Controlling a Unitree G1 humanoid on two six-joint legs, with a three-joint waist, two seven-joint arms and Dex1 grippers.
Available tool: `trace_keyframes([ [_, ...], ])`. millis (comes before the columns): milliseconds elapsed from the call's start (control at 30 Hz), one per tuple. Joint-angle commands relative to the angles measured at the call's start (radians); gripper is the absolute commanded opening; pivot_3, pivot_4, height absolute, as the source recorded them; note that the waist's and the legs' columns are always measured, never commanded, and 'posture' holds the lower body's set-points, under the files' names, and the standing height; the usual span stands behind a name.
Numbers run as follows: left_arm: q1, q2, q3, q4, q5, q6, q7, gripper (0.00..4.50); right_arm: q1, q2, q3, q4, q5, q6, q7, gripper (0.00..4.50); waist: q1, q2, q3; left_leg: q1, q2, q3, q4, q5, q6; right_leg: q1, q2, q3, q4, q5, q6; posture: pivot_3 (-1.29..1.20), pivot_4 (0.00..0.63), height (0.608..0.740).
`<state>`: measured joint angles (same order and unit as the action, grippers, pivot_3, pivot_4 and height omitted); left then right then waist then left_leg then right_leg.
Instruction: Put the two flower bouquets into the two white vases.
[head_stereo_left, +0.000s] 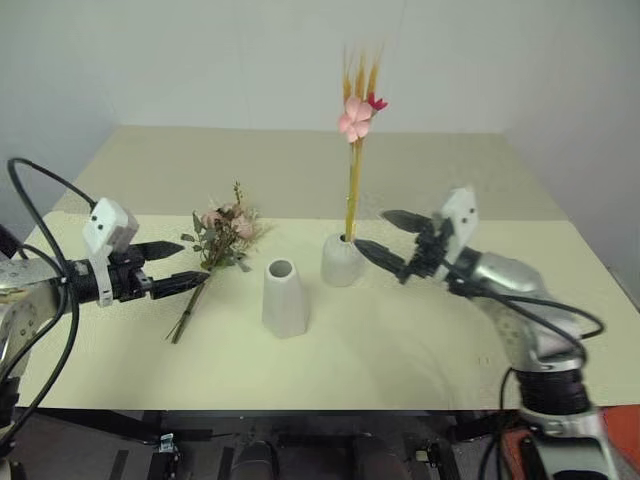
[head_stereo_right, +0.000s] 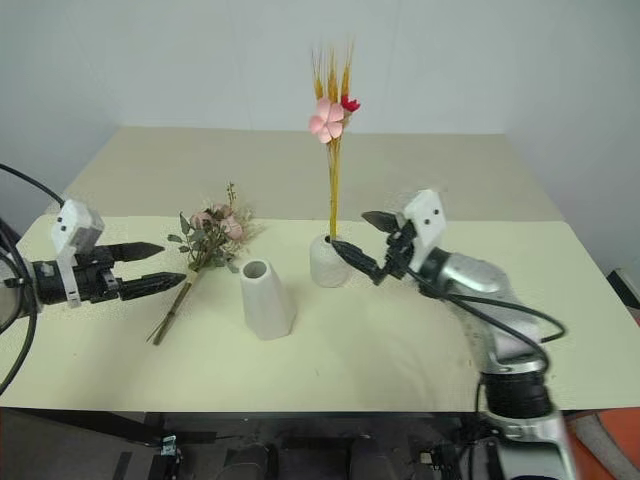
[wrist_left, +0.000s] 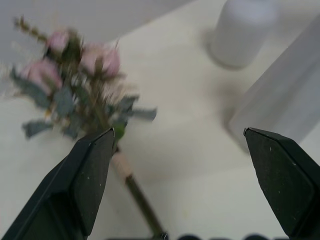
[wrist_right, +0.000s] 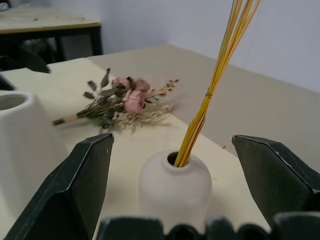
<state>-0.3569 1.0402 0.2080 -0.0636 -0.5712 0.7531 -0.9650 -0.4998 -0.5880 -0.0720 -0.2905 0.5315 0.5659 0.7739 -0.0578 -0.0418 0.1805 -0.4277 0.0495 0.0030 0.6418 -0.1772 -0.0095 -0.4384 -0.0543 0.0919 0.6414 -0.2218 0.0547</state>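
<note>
Tabletop (head_stereo_left: 420, 330): domed vase (head_stereo_left: 341, 260) holds yellow stalks (head_stereo_left: 353, 190); cone vase (head_stereo_left: 284, 297) empty; left pincer (head_stereo_left: 185, 265), right pincer (head_stereo_left: 385, 236) wide.

Left arm reaches in from the left edge, forearm roughly level, cable looping over the wrist; left gripper (head_stereo_left: 172, 266) points right, fingers (wrist_left: 87, 175) spread wide, nothing between them; right arm bent at the elbow, rising from the near right; right gripper (head_stereo_left: 385, 232) points left, jaws wide apart, empty.
</note>
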Motion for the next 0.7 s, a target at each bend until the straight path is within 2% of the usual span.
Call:
trace_keyframes([
  [33,-0.1,0.017,-0.091,0.045,0.087,0.096,0.077,4.5,0.001,-0.144,-0.089,-0.092,0.137,0.071,0.162,4.46,0.005,0.0,0.0,0.001,0.0,0.0,0.0,0.0,0.0,0.001,0.0,0.0,0.0,0.0,0.0,0.0,0.15,0.74],
  [133,-0.178,-0.005,-0.145,0.09,0.122,0.165,0.115,4.5,0.015,-0.247,-0.118,-0.105,0.18,0.078,0.254,4.46,0.01,0.0,0.0,0.002,0.0,0.0,0.0,0.0,0.0,0.002,0.0,0.0,0.0,0.0,0.0,0.0,0.15,0.74],
  [267,-0.3,-0.02,-0.254,0.158,0.191,0.299,0.162,4.5,0.035,-0.324,-0.137,-0.112,0.185,0.057,0.321,4.46,0.014,-0.001,0.0,0.002,0.0,0.0,0.0,0.0,0.0,0.002,0.0,0.0,0.0,-0.001,0.001,0.0,0.15,0.74],
  [500,-0.468,-0.068,-0.401,0.245,0.254,0.482,0.174,4.5,0.027,-0.33,-0.143,-0.12,0.181,0.052,0.315,4.46,0.015,-0.001,0.0,0.002,-0.001,0.0,0.0,0.0,0.0,0.001,0.0,0.0,0.0,-0.001,0.001,0.0,0.15,0.74],
  [700,-0.546,-0.185,-0.484,0.339,0.313,0.524,0.219,4.5,0.007,-0.332,-0.134,-0.115,0.179,0.049,0.324,4.46,0.017,-0.001,0.0,0.001,-0.001,0.0,0.001,0.0,0.0,0.001,0.0,0.0,0.0,-0.001,0.001,0.0,0.15,0.74],
])
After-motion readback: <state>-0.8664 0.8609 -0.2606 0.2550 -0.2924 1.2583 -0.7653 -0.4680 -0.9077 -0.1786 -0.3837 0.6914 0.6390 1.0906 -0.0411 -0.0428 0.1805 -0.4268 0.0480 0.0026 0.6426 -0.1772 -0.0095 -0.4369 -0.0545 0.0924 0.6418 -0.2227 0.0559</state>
